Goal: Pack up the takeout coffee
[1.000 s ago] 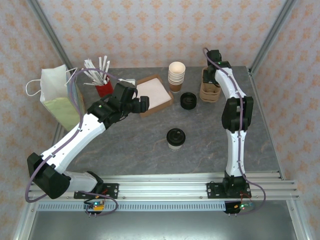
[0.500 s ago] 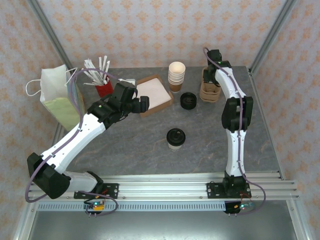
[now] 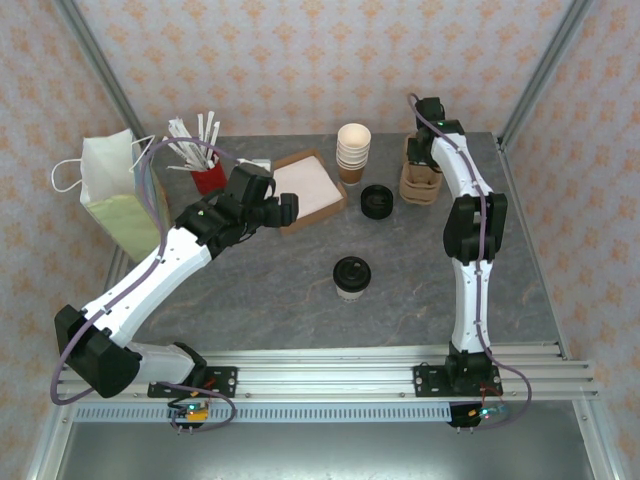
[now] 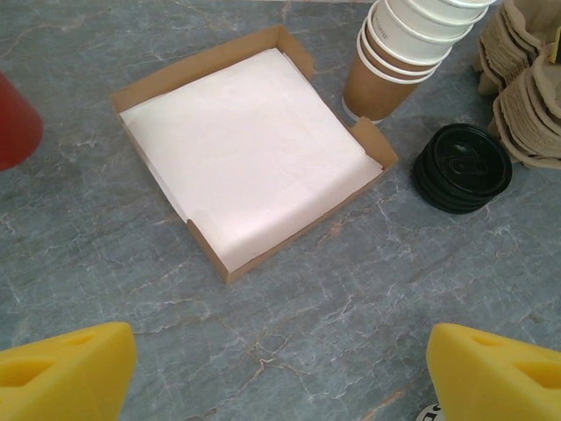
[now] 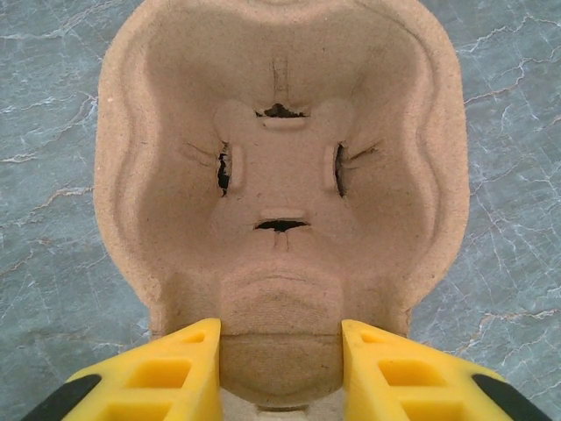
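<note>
- The takeout coffee (image 3: pixel 351 277), with its black lid on, stands upright by itself near the middle of the tabletop (image 3: pixel 250 300). Bare grey surface surrounds it on every side, and neither hand touches it.
- The left hand (image 4: pixel 280 373) hangs above the tabletop with its jaws spread wide and nothing between them. Its yellow fingers (image 4: pixel 61 373) sit at the bottom corners of the left wrist view.
- Just beyond that hand lies a shallow cardboard tray (image 4: pixel 166 74) lined with white paper, turned at an angle to the table's edges.
- A stack of lidless cups (image 3: pixel 353 152) stands at the tray's far right corner. A short stack of black lids (image 3: pixel 377 200) lies just right of the tray, apart from it.
- The right hand (image 5: pixel 280 364) reaches to the far right corner of the tabletop. It is closed on the middle bridge of a pulp cup carrier (image 5: pixel 280 175), with one finger against each side of the bridge.
- That carrier tops a pile of carriers near the back edge, just right of the lids.
- A white paper bag (image 3: pixel 115 195) stands at the left edge, and a red cup (image 3: pixel 208 178) of white sticks stands beside it.
- The widest open room is to the right of the coffee.
</note>
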Robot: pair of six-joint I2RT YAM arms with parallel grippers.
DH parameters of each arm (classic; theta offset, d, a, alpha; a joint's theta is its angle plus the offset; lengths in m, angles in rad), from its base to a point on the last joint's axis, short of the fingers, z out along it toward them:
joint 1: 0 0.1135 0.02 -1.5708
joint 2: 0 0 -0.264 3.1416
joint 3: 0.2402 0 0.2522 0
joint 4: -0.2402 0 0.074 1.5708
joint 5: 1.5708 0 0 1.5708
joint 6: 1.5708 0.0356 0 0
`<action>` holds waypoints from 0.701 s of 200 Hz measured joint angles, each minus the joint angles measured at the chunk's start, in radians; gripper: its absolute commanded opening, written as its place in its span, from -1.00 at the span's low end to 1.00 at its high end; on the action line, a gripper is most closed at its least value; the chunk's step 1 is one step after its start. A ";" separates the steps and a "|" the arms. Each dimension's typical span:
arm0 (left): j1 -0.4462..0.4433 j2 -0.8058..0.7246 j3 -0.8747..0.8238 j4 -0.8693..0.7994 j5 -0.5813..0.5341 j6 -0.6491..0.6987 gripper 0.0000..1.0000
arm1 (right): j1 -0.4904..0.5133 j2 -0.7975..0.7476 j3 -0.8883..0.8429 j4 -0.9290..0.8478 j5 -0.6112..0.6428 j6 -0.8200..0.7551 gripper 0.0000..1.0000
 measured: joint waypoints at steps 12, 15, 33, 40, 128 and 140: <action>0.000 0.000 -0.003 0.000 0.000 0.000 0.74 | 0.000 -0.011 0.000 -0.003 0.000 0.000 -0.32; 0.000 0.000 -0.004 0.000 0.000 0.000 0.74 | 0.000 -0.015 0.000 -0.004 0.000 0.000 -0.32; 0.000 0.000 -0.010 0.000 0.000 0.000 0.74 | -0.001 -0.047 0.000 -0.009 -0.001 0.001 -0.32; 0.000 -0.002 -0.013 0.000 0.000 0.000 0.74 | -0.001 -0.064 0.000 -0.009 -0.003 0.001 -0.33; 0.000 -0.072 -0.042 0.000 0.000 0.000 0.74 | 0.008 -0.393 -0.230 0.027 -0.098 0.074 -0.34; 0.000 -0.090 -0.055 -0.001 -0.001 0.000 0.74 | 0.024 -0.474 -0.331 0.048 -0.105 0.089 -0.34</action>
